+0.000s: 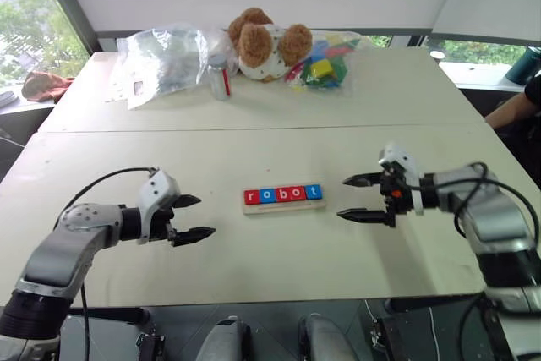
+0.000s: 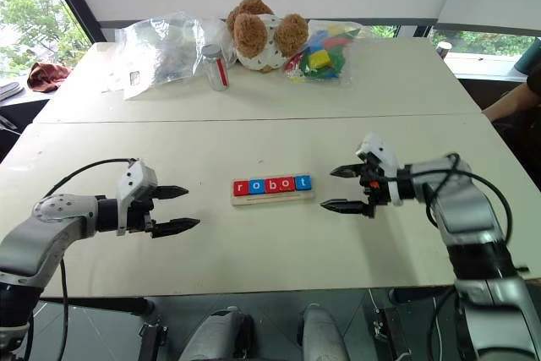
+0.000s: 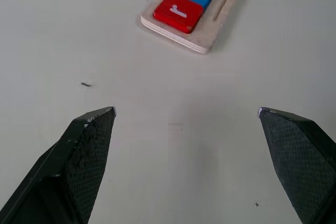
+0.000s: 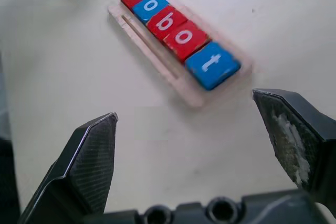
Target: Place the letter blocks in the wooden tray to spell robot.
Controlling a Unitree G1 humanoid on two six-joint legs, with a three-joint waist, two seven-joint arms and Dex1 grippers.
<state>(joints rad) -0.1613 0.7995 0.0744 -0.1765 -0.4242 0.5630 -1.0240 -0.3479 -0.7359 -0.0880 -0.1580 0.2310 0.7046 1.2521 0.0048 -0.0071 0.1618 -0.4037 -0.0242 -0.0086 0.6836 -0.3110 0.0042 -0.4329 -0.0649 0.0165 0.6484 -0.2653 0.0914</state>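
Since the five letter blocks [image 1: 283, 194] already sat side by side in the wooden tray [image 1: 284, 206] and read "robot" from our side, we judged the spelling done, and the main risk was disturbing it. The tray lay near the middle of the counter [image 1: 254, 141], at about twelve o'clock from us, with our left gripper [image 1: 193, 217] off its nine o'clock end and our right gripper [image 1: 359, 198] off its three o'clock end. Both sets of jaws stood wide and held nothing.

We saw the right gripper as the nearer threat: its fingertips pointed straight at the blue "t" [image 4: 212, 65] from just beside the tray's end, so a forward drift or a sweep toward nine o'clock could shove the tray or ride a tile out of its shallow groove. The left gripper sat a little further off, yet it aimed toward the red "r" [image 3: 178, 12] and could do the same from that end. The tiles looked light and loose, so we judged that even a soft brush would shift them.

Room for drawing back was good. Bare counter lay on either side and toward us, with the near edge at six o'clock well clear of the tray. The clutter, a stuffed bear [image 1: 265, 42], a clear plastic bag [image 1: 161, 61], a small jar [image 1: 220, 76] and a bag of coloured toy blocks [image 1: 325, 61], stood well apart at twelve o'clock. A person's arm [image 1: 511, 112] rested at the counter's two o'clock side, so we judged a wide outward swing of the right arm unwise.
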